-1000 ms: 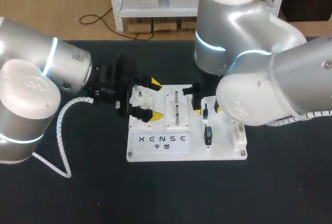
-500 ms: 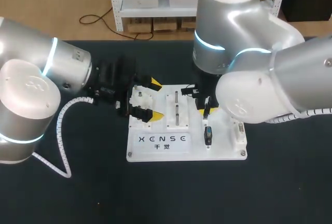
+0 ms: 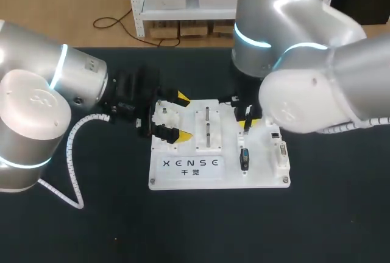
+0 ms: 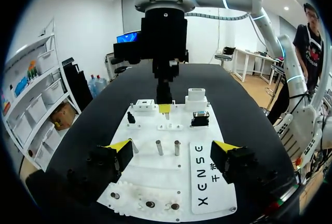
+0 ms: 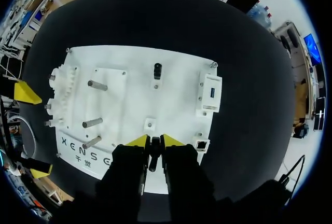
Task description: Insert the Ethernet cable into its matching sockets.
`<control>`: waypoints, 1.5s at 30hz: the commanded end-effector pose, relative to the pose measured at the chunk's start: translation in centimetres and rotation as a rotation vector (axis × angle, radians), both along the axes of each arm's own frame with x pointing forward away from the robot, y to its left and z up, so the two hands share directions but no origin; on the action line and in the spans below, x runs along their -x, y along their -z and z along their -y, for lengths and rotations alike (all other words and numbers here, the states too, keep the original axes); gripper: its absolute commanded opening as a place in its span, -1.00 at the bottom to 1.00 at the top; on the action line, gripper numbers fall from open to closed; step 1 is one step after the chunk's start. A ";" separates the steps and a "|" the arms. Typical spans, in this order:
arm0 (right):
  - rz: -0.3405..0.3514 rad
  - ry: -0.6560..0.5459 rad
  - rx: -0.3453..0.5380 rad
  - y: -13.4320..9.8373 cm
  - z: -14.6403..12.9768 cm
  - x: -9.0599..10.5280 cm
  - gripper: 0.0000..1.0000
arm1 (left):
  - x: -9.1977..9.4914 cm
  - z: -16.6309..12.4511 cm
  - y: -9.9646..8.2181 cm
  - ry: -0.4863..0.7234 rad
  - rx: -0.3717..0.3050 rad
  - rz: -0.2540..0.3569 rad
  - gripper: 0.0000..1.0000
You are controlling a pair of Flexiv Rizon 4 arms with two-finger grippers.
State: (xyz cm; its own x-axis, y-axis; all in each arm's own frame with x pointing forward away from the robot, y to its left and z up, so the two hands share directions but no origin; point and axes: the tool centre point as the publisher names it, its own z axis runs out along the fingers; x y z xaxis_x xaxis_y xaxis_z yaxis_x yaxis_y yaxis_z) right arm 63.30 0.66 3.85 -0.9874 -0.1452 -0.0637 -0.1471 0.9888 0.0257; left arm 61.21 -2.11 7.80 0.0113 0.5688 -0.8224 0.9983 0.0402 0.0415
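Observation:
A white practice board (image 3: 183,175) lies on the black table. My right gripper (image 5: 153,142) is shut on a small black Ethernet plug (image 5: 153,155), held just above the right part of the board. A small white square socket (image 5: 201,143) sits on the board beside the right gripper; in the head view the socket (image 3: 275,135) is to the right of it. A second black plug (image 3: 244,158) stands on the board in front. My left gripper (image 4: 173,146) is open, its yellow tips on either side of the white gear block (image 3: 164,117) at the board's left end.
Three metal pegs (image 5: 92,123) rise from the board's middle. A taller white socket block (image 5: 210,92) and a flat connector socket (image 3: 282,153) occupy the board's right side. Bare black table (image 3: 201,226) surrounds the board.
The right gripper's fingers closed on the black plug, then carried it slightly up and to the right. The left arm has not moved.

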 end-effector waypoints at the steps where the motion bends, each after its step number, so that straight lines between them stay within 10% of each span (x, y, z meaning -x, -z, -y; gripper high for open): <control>1: 0.006 0.011 -0.008 -1.4 1.4 0.7 -1.00 | 0.1 -0.1 0.1 -0.002 0.003 0.003 1.00; 45: -0.007 0.077 0.039 1.0 6.7 0.5 -1.00 | 0.1 -0.1 0.1 -0.002 0.003 0.003 1.00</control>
State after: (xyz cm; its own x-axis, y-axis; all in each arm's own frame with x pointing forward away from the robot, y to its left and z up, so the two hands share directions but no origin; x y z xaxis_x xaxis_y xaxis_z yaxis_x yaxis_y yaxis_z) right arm 62.93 -5.99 3.18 -0.9962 -0.0709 -0.0513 -0.0702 0.9974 -0.0144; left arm 61.21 -2.11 7.81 0.0113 0.5688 -0.8224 0.9983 0.0402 0.0415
